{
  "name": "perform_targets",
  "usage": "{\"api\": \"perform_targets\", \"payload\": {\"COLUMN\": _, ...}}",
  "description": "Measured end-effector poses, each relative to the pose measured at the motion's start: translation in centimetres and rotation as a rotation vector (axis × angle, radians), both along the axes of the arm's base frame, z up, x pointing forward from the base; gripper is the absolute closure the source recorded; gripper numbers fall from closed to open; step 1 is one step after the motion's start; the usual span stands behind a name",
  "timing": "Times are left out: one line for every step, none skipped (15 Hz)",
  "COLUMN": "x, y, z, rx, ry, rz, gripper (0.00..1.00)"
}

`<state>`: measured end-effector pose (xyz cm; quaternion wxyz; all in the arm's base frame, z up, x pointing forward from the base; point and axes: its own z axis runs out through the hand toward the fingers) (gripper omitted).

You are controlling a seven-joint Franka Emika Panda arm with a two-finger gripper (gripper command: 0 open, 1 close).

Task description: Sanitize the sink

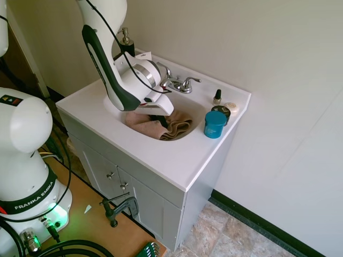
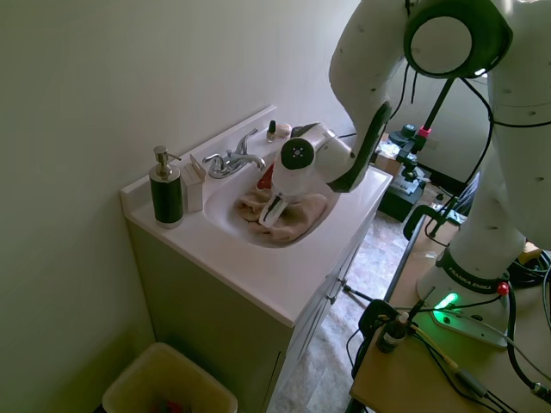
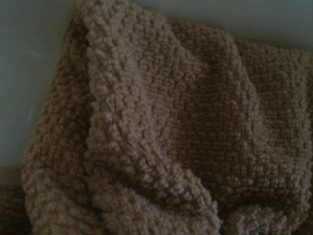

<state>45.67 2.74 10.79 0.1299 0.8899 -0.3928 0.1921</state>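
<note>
Sink (image 1: 115, 110): white basin in the vanity top, holding 1 bunched tan cloth (image 1: 163, 126). My gripper (image 2: 269, 213) is down in the basin, pressed into the cloth; whether it is clenched, I cannot tell. Wiping looks underway; how much basin remains unwiped, I cannot judge.

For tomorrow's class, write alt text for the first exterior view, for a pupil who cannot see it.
A white robot arm reaches down into a white sink, its gripper at a crumpled tan cloth in the basin. Behind stands a chrome faucet; a teal jar and a small bottle sit on the top to one side.
</note>
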Motion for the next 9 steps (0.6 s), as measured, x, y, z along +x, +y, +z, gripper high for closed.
{"api": "perform_targets", "payload": {"x": 0.1, "y": 1.2, "z": 0.1, "rx": 0.026, "ry": -0.001, "rz": -0.037, "gripper": 1.00}}
{"api": "perform_targets", "payload": {"x": 0.2, "y": 2.5, "z": 0.3, "rx": 0.050, "ry": -0.001, "rz": -0.073, "gripper": 1.00}}
{"api": "perform_targets", "payload": {"x": 0.2, "y": 3.7, "z": 0.5, "rx": 0.078, "ry": 0.002, "rz": -0.106, "gripper": 1.00}}
{"api": "perform_targets", "payload": {"x": 0.4, "y": 4.9, "z": 0.7, "rx": 0.106, "ry": 0.005, "rz": -0.138, "gripper": 1.00}}
{"api": "perform_targets", "payload": {"x": 0.5, "y": 6.0, "z": 1.0, "rx": 0.136, "ry": 0.012, "rz": -0.170, "gripper": 1.00}}
{"api": "perform_targets", "payload": {"x": 0.6, "y": 6.9, "z": 1.4, "rx": 0.165, "ry": 0.020, "rz": -0.202, "gripper": 1.00}}
{"api": "perform_targets", "payload": {"x": 0.6, "y": 7.6, "z": 1.7, "rx": 0.194, "ry": 0.030, "rz": -0.236, "gripper": 1.00}}
{"api": "perform_targets", "payload": {"x": 0.7, "y": 7.9, "z": 2.1, "rx": 0.224, "ry": 0.042, "rz": -0.273, "gripper": 1.00}}
{"api": "perform_targets", "payload": {"x": 0.8, "y": 8.1, "z": 2.4, "rx": 0.257, "ry": 0.053, "rz": -0.306, "gripper": 1.00}}
